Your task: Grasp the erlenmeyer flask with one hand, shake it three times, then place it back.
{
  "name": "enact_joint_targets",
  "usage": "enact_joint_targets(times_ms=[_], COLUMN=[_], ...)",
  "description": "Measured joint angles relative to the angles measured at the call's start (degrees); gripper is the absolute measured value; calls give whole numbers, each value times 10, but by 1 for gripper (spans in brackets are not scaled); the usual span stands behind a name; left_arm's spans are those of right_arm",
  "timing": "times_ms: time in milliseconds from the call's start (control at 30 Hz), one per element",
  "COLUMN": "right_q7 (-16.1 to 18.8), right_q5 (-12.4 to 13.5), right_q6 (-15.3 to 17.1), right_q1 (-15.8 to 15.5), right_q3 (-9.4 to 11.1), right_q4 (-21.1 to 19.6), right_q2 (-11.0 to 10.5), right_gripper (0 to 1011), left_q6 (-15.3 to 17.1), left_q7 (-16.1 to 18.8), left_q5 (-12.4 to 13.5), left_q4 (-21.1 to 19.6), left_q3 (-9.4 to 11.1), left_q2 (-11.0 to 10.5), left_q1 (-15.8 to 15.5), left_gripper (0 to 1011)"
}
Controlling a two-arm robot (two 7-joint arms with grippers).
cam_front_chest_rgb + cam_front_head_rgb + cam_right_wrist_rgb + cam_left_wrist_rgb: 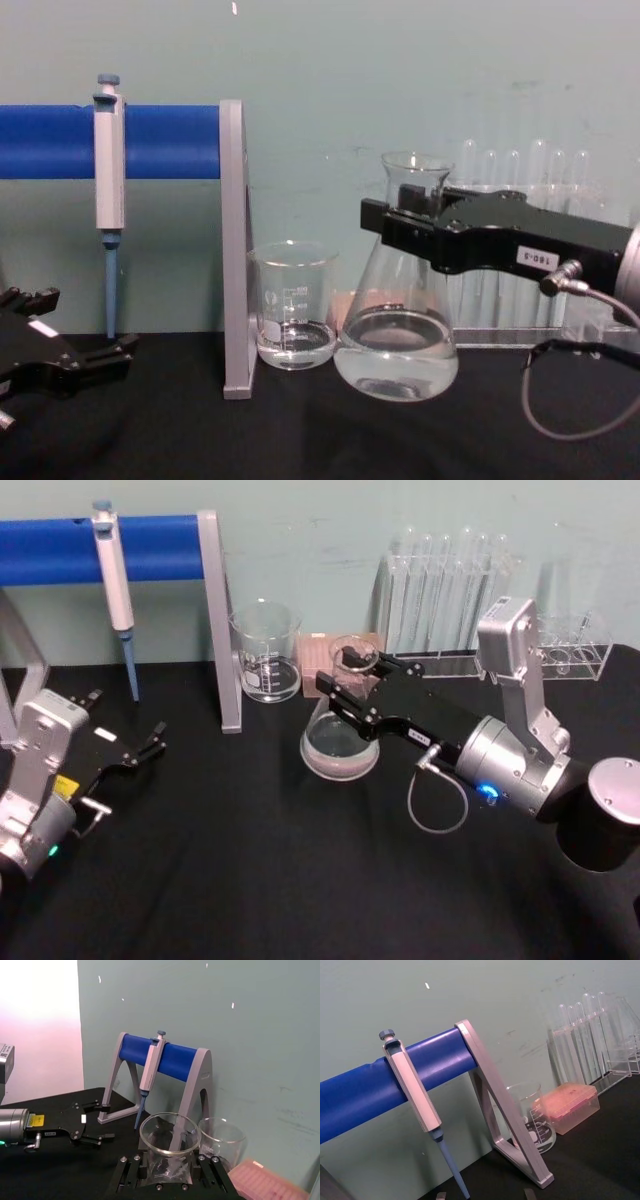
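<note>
The erlenmeyer flask is clear glass with some clear liquid in its wide base and is held above the black table at centre. My right gripper reaches in from the right and is shut on the flask's neck just below the flared rim. From the chest, the flask is upright with the black gripper clamped across its neck. In the right wrist view the flask's rim sits between the fingers. My left gripper rests open at the table's left, far from the flask.
A glass beaker stands just behind and left of the flask, beside the grey leg of a blue pipette stand holding a pipette. A pink tip box and a test tube rack line the back wall.
</note>
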State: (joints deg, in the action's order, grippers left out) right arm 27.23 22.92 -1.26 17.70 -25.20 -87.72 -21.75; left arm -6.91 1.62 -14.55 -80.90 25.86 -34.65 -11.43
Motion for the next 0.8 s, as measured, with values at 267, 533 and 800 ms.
enact_joint_targets(times_ms=[267,533,800], right_q7=[0,1,7], right_q5=[-2,-7,-11], right_q6=[4,5,0], right_q1=[3,7,11], right_q3=[-5,-10,-16], right_q4=[14,35,61], right_q2=[3,8,15], right_gripper=[458,457,458], left_q6=[0,0,0], left_q7=[0,0,0], left_q5=[0,0,0], left_q4=[0,0,0], left_q3=[0,0,0], left_q2=[0,0,0], left_q1=[0,0,0], left_gripper=[1001,1001,1001])
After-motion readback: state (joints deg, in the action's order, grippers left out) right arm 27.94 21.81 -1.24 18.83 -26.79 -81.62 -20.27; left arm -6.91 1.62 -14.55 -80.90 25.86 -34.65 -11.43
